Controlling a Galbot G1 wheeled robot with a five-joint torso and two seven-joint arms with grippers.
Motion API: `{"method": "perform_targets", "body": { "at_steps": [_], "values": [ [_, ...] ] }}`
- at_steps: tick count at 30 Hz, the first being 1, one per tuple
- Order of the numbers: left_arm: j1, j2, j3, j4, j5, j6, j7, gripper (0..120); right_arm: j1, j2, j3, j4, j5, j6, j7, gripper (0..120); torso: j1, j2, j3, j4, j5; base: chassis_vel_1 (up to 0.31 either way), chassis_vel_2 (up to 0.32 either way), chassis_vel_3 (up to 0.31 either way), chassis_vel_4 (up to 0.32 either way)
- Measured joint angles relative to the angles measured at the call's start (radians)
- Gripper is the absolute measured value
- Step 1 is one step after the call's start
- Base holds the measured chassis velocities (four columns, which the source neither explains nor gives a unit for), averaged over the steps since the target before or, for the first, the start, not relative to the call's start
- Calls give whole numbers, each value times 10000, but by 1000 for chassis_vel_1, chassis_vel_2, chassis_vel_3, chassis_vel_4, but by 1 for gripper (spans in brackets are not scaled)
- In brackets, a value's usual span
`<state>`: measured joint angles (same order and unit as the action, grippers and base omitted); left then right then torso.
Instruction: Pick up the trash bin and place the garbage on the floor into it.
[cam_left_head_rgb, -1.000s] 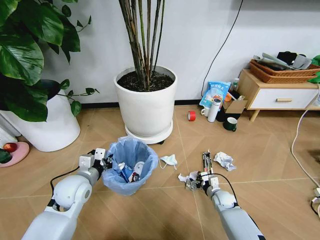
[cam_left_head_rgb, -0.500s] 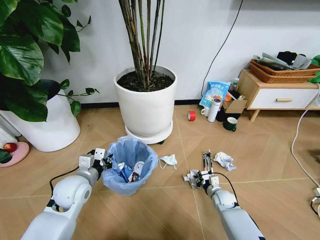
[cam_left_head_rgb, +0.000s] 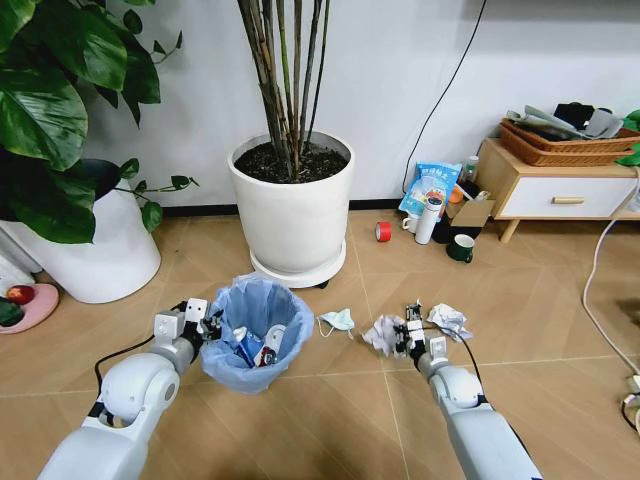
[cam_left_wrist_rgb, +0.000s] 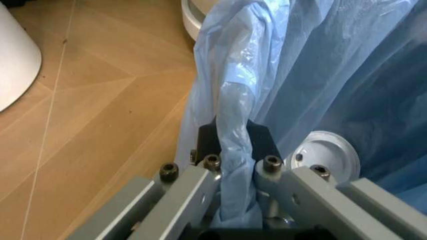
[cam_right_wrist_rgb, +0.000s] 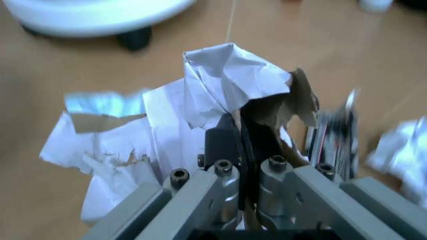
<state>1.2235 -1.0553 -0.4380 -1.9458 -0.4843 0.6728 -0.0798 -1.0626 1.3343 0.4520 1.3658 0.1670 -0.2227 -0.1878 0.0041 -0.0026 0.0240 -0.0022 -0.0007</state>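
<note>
Bin (cam_left_head_rgb: 252, 335): on floor, rim liner pinched in left gripper (cam_left_wrist_rgb: 235, 150). Paper (cam_left_head_rgb: 383, 334): clamped in right gripper (cam_right_wrist_rgb: 241, 142), beside mask (cam_left_head_rgb: 338, 320). Advised: lift paper clear of floor, carry over rim, release above opening; keep bin steady.

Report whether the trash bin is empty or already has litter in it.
Not empty: the trash bin already has litter lying in its blue liner.

We are in a home's living room: a herringbone wood floor (cam_left_head_rgb: 300, 420), two big white plant pots (cam_left_head_rgb: 293, 205) against a white wall ahead of our grippers, and a low wooden cabinet (cam_left_head_rgb: 555, 185) with a wicker tray (cam_left_head_rgb: 560, 145) off to the right.
</note>
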Motion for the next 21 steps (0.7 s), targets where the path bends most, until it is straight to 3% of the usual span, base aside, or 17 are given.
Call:
{"method": "perform_targets", "body": {
  "at_steps": [5,7,9,13,21],
  "values": [
    [-378,10,254,236,-64,1,-12,0,-19,-310,112,1603,847,-513,1,0,0,0,0,0,0,0,0,0,0],
    [-378,10,254,236,-64,1,-12,0,-19,-310,112,1603,847,-513,1,0,0,0,0,0,0,0,0,0,0],
    [-1046,16,686,610,-385,92,-197,0,302,-676,121,3501,2113,-1220,32,0,0,0,-1,-1,-3,0,0,0,0],
    [-1525,23,985,957,-512,124,-215,0,620,-874,-166,4403,2910,-1688,188,0,0,0,0,-1,-3,0,0,0,0],
    [-2570,38,1732,1833,-943,275,-273,0,1605,-1164,-2045,5691,4234,-2472,914,0,0,0,1,0,-6,0,0,0,0]
  ]
}}
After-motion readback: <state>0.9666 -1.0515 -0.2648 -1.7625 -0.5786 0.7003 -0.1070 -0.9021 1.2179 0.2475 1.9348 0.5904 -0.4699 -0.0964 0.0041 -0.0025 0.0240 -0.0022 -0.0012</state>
